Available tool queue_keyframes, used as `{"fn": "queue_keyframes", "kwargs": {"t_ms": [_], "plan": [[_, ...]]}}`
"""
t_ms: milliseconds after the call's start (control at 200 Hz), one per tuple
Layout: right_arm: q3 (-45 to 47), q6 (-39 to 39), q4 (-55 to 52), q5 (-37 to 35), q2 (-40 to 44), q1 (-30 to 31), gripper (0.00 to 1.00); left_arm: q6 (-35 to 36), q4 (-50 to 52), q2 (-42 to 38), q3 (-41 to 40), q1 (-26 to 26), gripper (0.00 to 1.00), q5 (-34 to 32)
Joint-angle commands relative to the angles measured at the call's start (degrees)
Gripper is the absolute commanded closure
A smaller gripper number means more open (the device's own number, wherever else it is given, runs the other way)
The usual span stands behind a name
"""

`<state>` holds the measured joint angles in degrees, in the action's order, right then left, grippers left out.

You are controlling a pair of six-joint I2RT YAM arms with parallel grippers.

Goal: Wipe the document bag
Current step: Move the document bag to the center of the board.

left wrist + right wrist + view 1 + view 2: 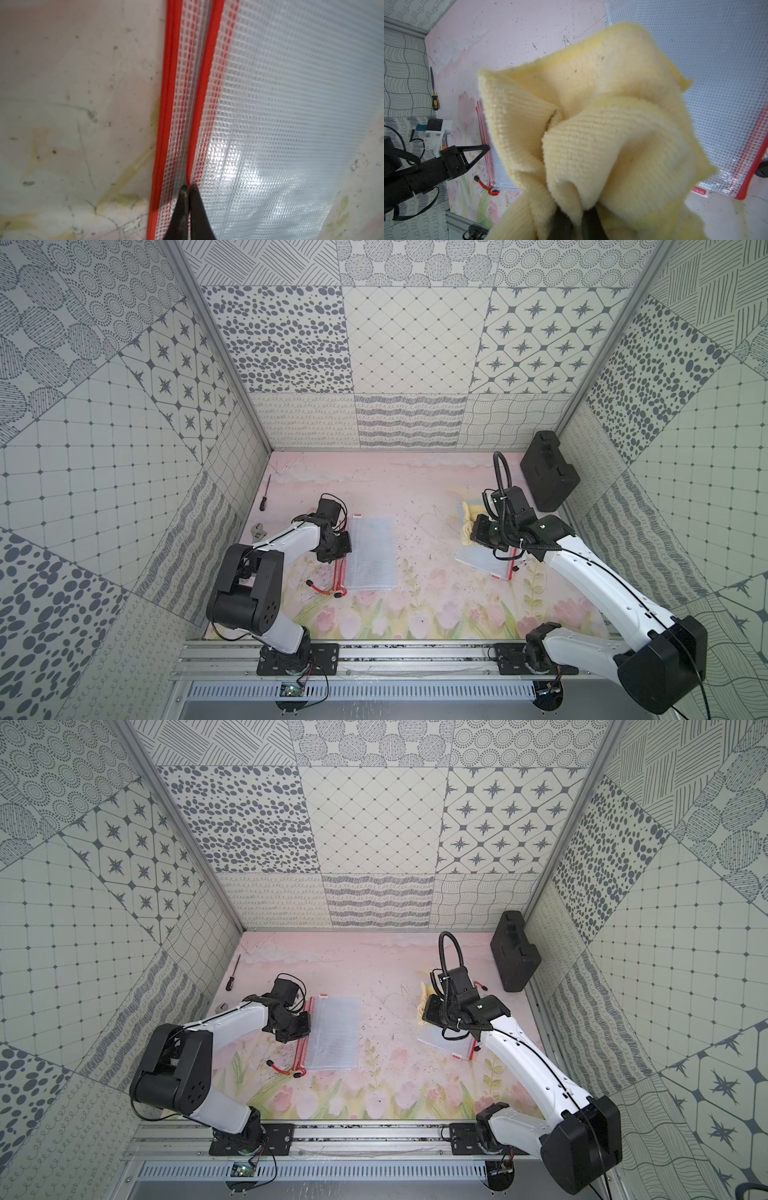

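1. Presently, left gripper [188, 188]: jaws pressed together, nipping the document bag [291, 104] at its red zip strip [204, 104]. The strip runs straight into the seam between the tips.
2. Document bag: clear mesh, lying flat on the worktop [415, 497], well apart from the black case [548, 470], over toward the left arm. Its zip edge is the edge turned away from the case.
3. Two red strips run side by side in the left wrist view. Cannot tell whether this is one bag or a stack.
4. A red cord pull [324, 589] lies on the worktop just off the bag's zip corner, the one farthest from the case.
5. Right gripper [577, 222]: clenched on a yellow cloth [602, 124]. The cloth is bunched in folds and hides most of the jaws.
6. This gripper and cloth sit near the black case, on the side of it toward the arm bases.
7. Second document bag [726, 83]: flat beneath the cloth and wrist, near the case. Whether the cloth touches its mesh, cannot tell.
8. Outward: a screwdriver [265, 493] and a wrench [258, 531] lie along the worktop edge farthest from the case, beyond the first bag.
9. Worktop surface: pink with printed flowers, scuffed and flecked with dark specks.
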<state>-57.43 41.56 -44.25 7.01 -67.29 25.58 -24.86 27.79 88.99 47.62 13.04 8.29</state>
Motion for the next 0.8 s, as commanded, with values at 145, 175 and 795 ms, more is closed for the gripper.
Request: {"fn": "queue_keyframes", "kwargs": {"t_ms": [145,175,795], "plan": [[-2.6,-0.1,2.7,-0.4,-1.0,1.1,1.00,-0.8,4.8,-5.9,4.1,0.7,1.00,3.3],[-2.7,-0.1,2.6,-0.5,-1.0,1.1,1.00,-1.7,4.2,-6.9,4.8,1.4,1.00,4.9],[-1.1,-0.3,2.9,2.7,-4.5,4.0,1.00,-19.0,-18.1,13.1,12.3,25.6,1.00,13.6]]}}
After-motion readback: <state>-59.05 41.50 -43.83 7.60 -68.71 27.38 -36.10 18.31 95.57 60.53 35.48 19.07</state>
